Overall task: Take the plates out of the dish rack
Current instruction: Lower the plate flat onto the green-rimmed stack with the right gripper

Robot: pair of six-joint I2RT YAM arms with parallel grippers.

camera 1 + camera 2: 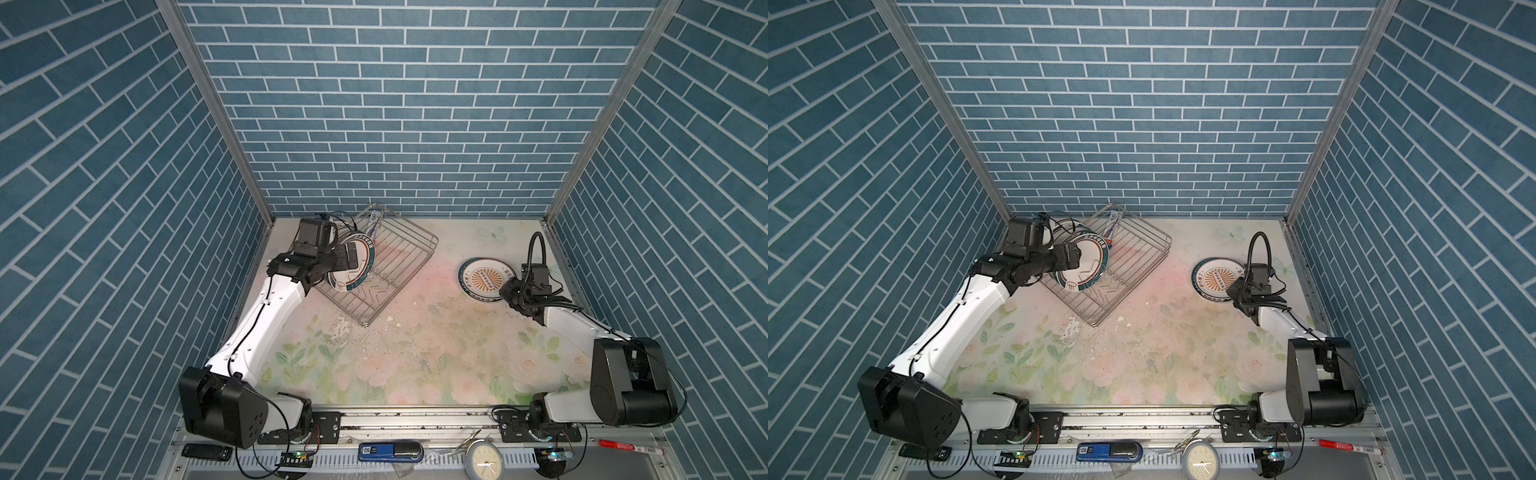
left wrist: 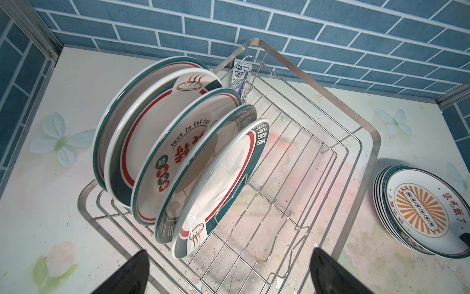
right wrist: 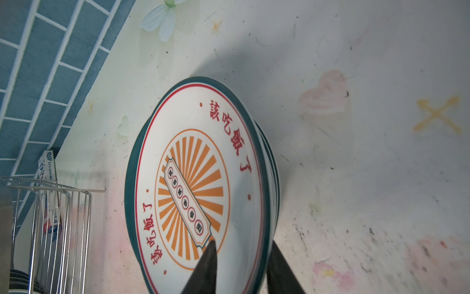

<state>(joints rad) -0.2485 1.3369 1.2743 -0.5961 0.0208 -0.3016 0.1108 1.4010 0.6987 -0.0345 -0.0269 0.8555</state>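
Currently: the dish rack (image 1: 399, 253), rectangular, silver wire, sits on the floral-print desk (image 1: 415, 357). Five round white plates with dark teal rims and red lettering (image 2: 178, 142) stand on edge in its zigzag dividers (image 2: 267, 229). They are crowded at one end of the rack and lean the same way; the other end is bare wire. A flat stack of like plates (image 3: 193, 183), orange sunburst on the top one, lies on the desk well apart from the rack, to its right in both top views.

Left gripper (image 2: 230, 252): fingers fully apart, holding nothing, hovering over the rack near the front plate (image 2: 218, 188). Right gripper (image 3: 242, 241): fingers part-way apart astride the stack's rim, one over the top face, one outside the edge; no clamp visible.

Handling, my estimate: glazed, rigid, brittle and slick, fairly heavy for a pinch. The best hold looks like the upper rim of the front plate, clear of the wires, with the fingers across its thickness. Lift along the slot before swinging out.

In the way:
- The next plate leans close behind, leaving little room for the rear finger.
- The divider wires may catch the lower rim.
- The rack's raised side stands in the path out.
- A blue-and-white carton (image 2: 240, 76) is wedged at the rack's far corner.
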